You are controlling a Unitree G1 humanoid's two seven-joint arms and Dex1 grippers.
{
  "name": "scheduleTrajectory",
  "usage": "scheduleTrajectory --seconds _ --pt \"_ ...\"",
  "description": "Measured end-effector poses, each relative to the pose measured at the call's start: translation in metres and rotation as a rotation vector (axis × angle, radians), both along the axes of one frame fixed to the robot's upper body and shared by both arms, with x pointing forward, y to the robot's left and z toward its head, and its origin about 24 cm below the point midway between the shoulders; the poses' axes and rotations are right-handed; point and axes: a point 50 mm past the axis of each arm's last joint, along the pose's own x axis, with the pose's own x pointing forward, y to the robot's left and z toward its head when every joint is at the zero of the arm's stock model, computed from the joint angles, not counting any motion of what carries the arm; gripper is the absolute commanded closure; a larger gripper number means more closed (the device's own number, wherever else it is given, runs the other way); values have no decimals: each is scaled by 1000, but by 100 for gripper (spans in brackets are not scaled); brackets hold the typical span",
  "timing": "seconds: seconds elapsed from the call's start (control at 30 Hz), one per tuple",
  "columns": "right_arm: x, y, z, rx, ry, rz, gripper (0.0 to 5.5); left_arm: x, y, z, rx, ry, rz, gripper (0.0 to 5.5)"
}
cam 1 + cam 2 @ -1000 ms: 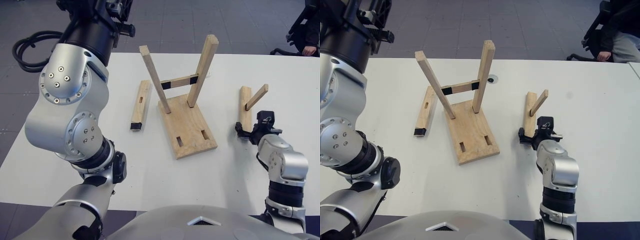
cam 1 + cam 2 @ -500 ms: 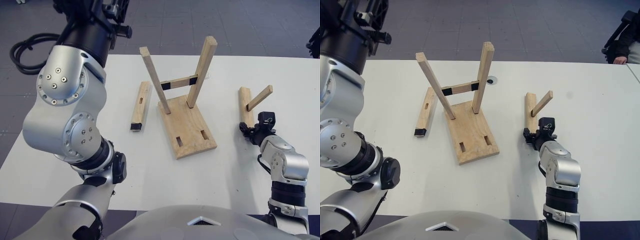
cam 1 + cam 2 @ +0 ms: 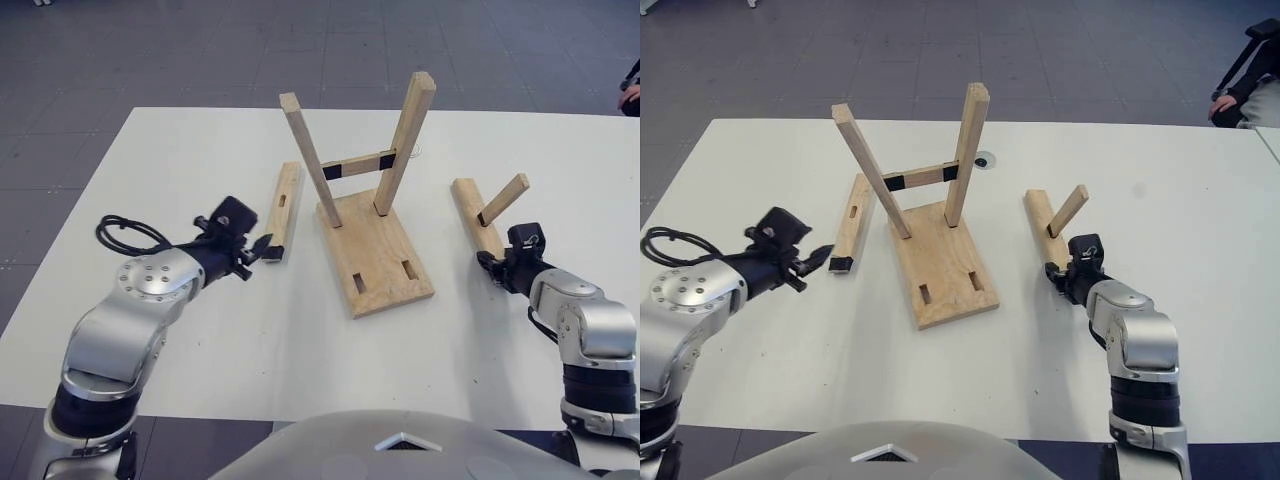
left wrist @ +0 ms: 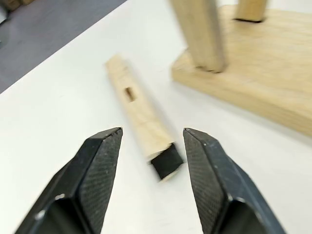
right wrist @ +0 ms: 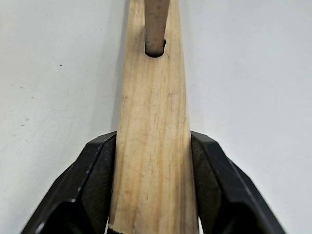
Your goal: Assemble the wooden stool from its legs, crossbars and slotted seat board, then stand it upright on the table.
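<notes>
The slotted seat board (image 3: 385, 262) lies flat mid-table with two legs (image 3: 405, 140) standing in it, joined by a crossbar (image 3: 358, 163). Left of it lies a loose leg (image 3: 282, 208), black-tipped at its near end. My left gripper (image 3: 262, 245) hovers open just short of that tip; in the left wrist view the leg (image 4: 139, 109) lies beyond the fingers (image 4: 100, 163). To the right of the board lies another leg (image 3: 472, 215) with a crossbar (image 3: 502, 198) stuck in its slot. My right gripper (image 3: 497, 268) is shut on its near end, the leg (image 5: 153, 112) sitting between the pads.
A black cable (image 3: 125, 235) loops in the air from my left arm. A small round grommet (image 3: 983, 159) sits behind the board. Bare white table (image 3: 300, 350) lies in front of the board and out to both side edges.
My left arm has come down from high above to the table, its gripper now at the loose leg's black tip. My right gripper has shifted its leg slightly toward the board.
</notes>
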Motion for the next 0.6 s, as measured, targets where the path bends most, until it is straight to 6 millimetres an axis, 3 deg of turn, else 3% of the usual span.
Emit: scheduleTrajectory --seconds 0.2,0.4,0.6 --pt "-17 6 13 -103 97 352 346 -2 -34 -14 -26 13 -141 319" --pt "-23 -19 37 -204 197 544 346 -6 -20 -63 84 112 -97 319" --pt "-21 -27 57 -263 262 749 346 5 -13 -81 106 29 -90 319"
